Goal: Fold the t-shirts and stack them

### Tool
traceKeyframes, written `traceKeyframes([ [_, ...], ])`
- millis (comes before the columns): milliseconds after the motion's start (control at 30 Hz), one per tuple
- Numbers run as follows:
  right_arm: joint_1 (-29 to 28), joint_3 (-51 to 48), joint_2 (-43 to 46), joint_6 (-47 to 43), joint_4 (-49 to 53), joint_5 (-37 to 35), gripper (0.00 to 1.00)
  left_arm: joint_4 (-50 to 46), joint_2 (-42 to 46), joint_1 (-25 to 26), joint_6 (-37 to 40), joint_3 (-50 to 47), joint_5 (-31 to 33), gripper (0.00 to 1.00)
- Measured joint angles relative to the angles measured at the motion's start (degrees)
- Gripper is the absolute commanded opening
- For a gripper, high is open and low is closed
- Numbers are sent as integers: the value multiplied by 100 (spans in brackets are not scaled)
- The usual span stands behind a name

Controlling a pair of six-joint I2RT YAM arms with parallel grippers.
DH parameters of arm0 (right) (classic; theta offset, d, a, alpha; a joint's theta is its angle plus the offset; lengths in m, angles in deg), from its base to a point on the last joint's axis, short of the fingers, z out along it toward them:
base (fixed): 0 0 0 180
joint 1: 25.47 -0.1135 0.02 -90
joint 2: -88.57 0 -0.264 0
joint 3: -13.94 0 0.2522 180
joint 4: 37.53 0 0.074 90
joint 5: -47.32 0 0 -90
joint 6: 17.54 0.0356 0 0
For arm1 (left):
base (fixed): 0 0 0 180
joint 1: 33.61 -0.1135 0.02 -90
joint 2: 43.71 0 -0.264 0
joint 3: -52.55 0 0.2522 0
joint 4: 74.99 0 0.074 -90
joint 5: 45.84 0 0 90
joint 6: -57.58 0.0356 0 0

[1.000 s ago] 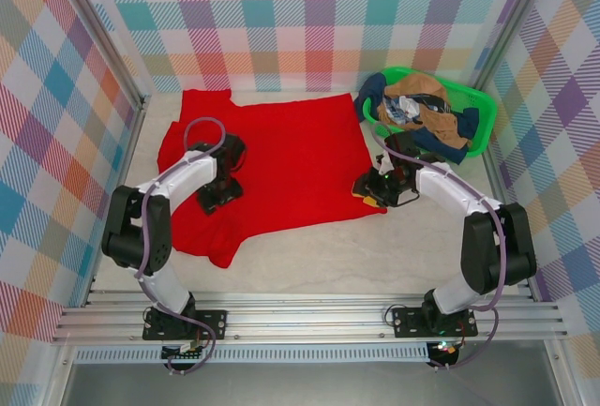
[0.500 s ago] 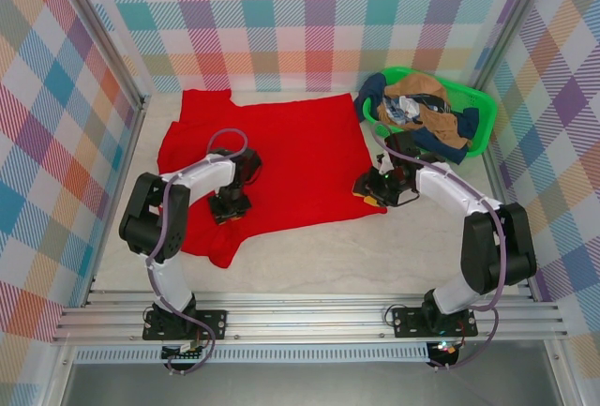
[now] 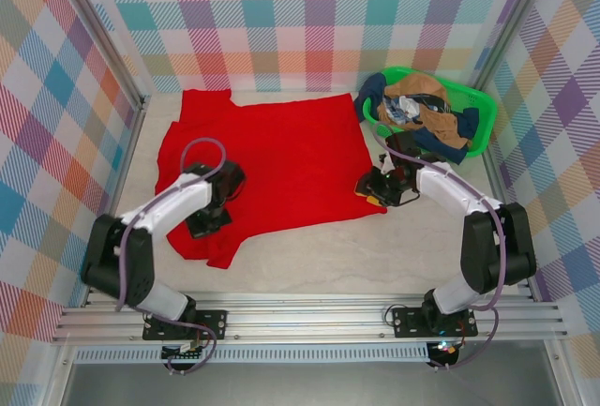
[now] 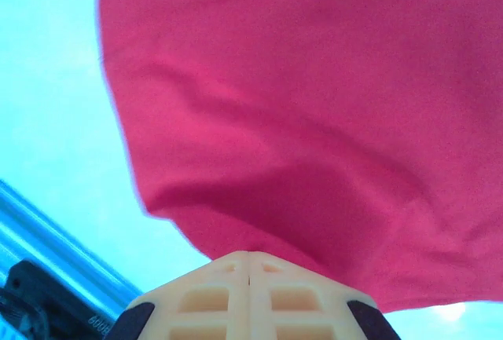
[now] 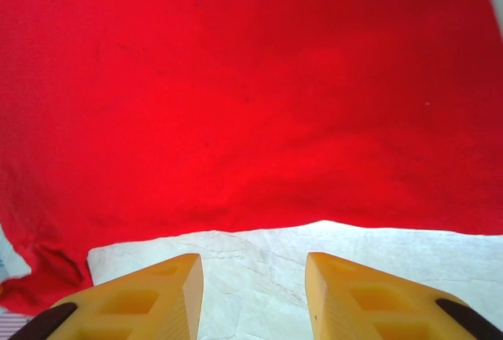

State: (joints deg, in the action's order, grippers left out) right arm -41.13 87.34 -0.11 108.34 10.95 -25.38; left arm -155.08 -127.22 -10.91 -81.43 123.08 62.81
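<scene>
Left side: left gripper (image 3: 204, 222) is above the near-left part of the red t-shirt (image 3: 281, 157). In the left wrist view its fingers (image 4: 212, 297) are pressed tight together, and the red cloth (image 4: 314, 120) runs right down to their tips. It is shut on nothing, with the fabric lying in soft folds below it. The red t-shirt is large and bright, spread mostly flat across the left and middle of the worktop (image 3: 309, 256). Its far edge lies near the back wall, one flap of cloth pokes out at the far-left corner, and another reaches toward the near edge just beside the left gripper. The surface is even red with a few shallow wrinkles. Moving right, the right gripper (image 3: 371, 190) sits low at the shirt's near-right corner. In the right wrist view (image 5: 253, 277) its fingers are spread apart and released, with bare worktop between them and the red hem (image 5: 236, 120) just beyond the tips. It grips nothing. Far right: the green basket (image 3: 473, 106) stands in the back-right corner, near the right gripper but apart from it. It holds a loose heap, with a tan-brown shirt (image 3: 422, 87) on top, a white-patterned shirt (image 3: 403, 106) crumpled beside it, and a navy shirt (image 3: 452, 142) hanging over the near rim.
</scene>
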Motion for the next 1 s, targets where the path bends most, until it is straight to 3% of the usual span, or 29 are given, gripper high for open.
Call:
traceKeyframes([
  [167, 210, 2, -59, 273, 199, -450, 37, -564, 1563, 0, -1043, -1019, 181, 0],
  [300, 472, -157, -37, 599, 273, -726, 36, -817, 2295, -52, -1659, -1493, 219, 0],
  [500, 1029, -1027, 79, 1364, 216, -608, 27, -861, 2343, -76, -2214, -1668, 249, 0],
  [800, 1220, -1401, 74, 2540, -542, -96, 24, -874, 2529, -76, -2363, -1668, 356, 0],
  [1000, 1222, -1388, -72, 2865, -966, 144, 25, -855, 2487, -76, -2350, -1668, 415, 0],
])
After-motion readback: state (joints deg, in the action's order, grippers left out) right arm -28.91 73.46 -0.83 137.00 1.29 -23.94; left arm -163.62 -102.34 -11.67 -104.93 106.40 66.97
